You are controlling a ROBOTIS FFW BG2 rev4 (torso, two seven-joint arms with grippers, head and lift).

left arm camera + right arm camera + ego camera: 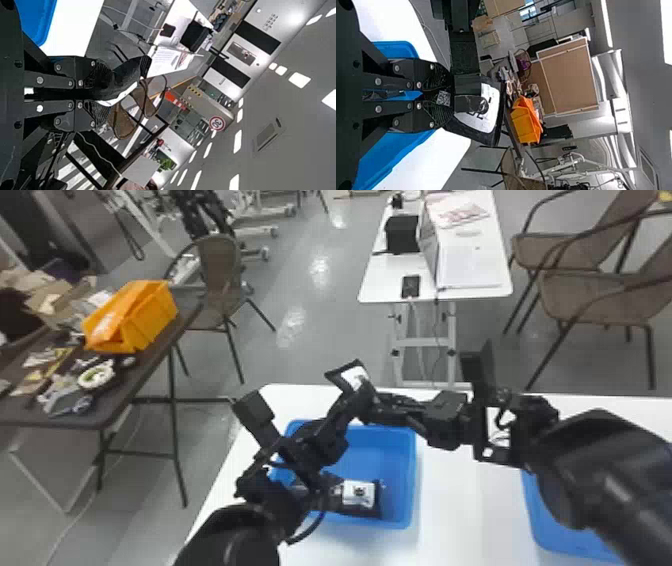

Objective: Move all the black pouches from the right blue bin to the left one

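Bearing a white label (493,103): the held black pouch (472,135).

- Grey floor (310,360), patched with reflected light
- White table (450,510) in the foreground
- Beyond it, a smaller white table (380,280) on a metal frame, papers (462,215) lying on top
- At the left, a dark table (140,367) holding an orange crate (157,310) and loose clutter
- Brown chairs (600,297) with thin dark legs
- In the right wrist view, a framed brown board (569,79)
- In the left wrist view, a round red-rimmed sign (216,123) and a grey ceiling (293,146) with bright lights (299,79)
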